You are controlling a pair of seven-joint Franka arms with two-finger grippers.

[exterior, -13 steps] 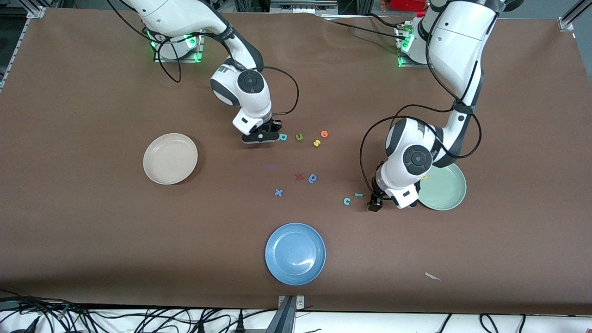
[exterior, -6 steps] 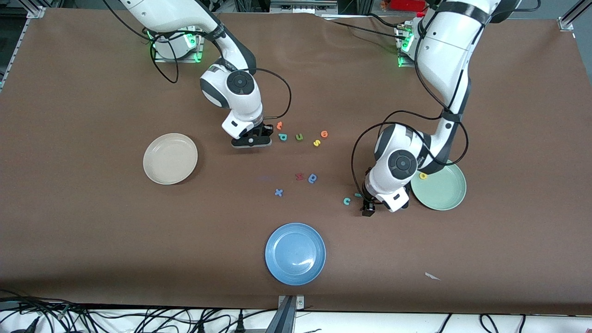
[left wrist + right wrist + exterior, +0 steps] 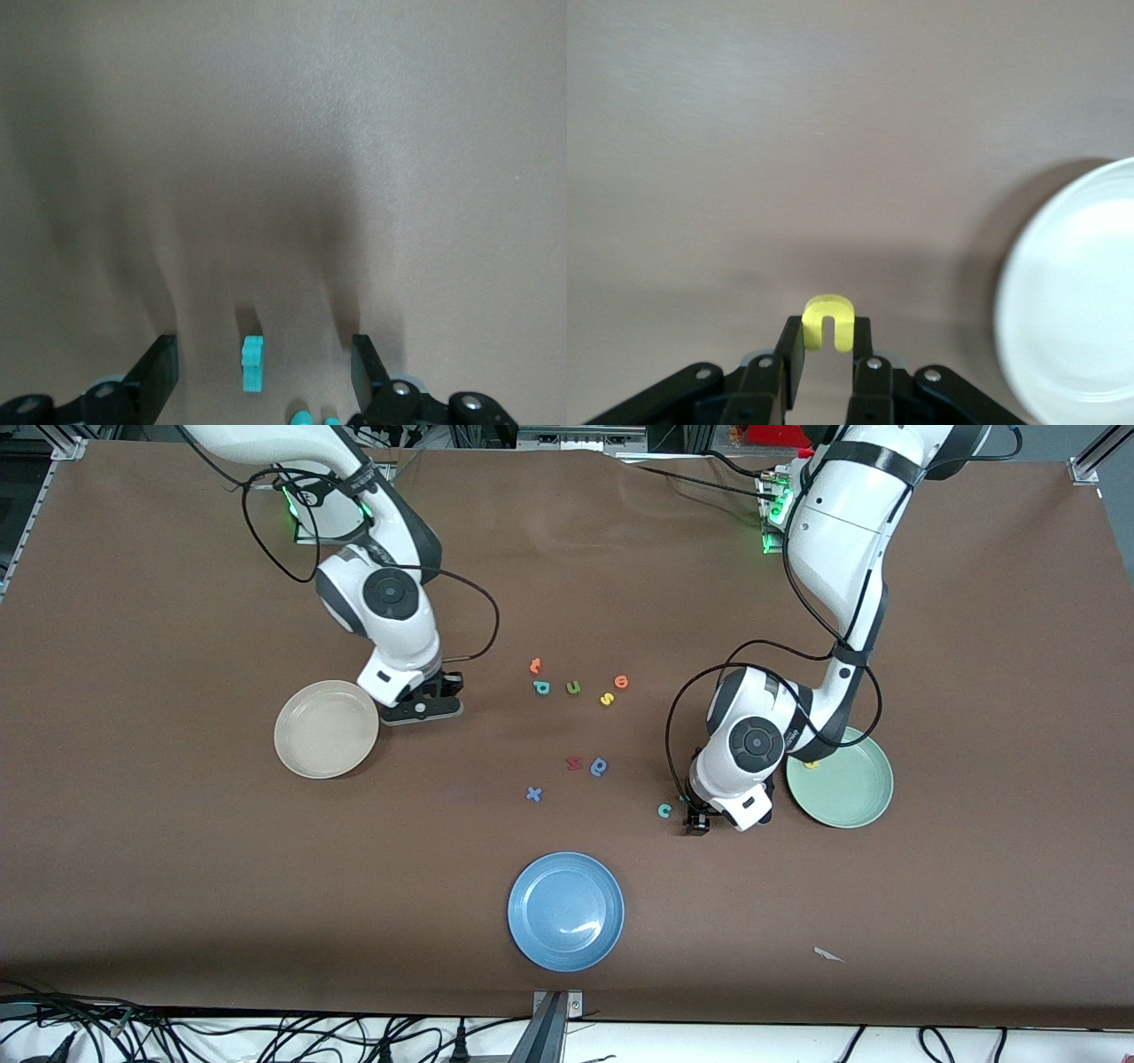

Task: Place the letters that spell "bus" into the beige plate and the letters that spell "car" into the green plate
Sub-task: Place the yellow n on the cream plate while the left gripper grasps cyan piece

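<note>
My right gripper (image 3: 423,708) hangs just beside the beige plate (image 3: 306,735), shut on a yellow u (image 3: 828,322); the plate's rim (image 3: 1028,292) shows in the right wrist view. The teal b (image 3: 540,687) and yellow s (image 3: 607,699) lie in the row at mid-table. My left gripper (image 3: 264,356) is low over the table, open, with the thin teal r (image 3: 252,363) lying between its fingers and the teal c (image 3: 664,810) just beside. On the green plate (image 3: 850,793) a yellow letter (image 3: 811,763) peeks out from under the left arm.
An orange letter (image 3: 535,664), an olive u (image 3: 573,687) and an orange o (image 3: 621,682) share the row. A red letter (image 3: 573,763), blue q (image 3: 599,766) and blue x (image 3: 533,794) lie nearer the camera. A blue plate (image 3: 565,911) sits nearest.
The right arm swung from the letter row to the beige plate's edge, uncovering the orange letter. The left arm shifted a little to over the teal r and came down.
</note>
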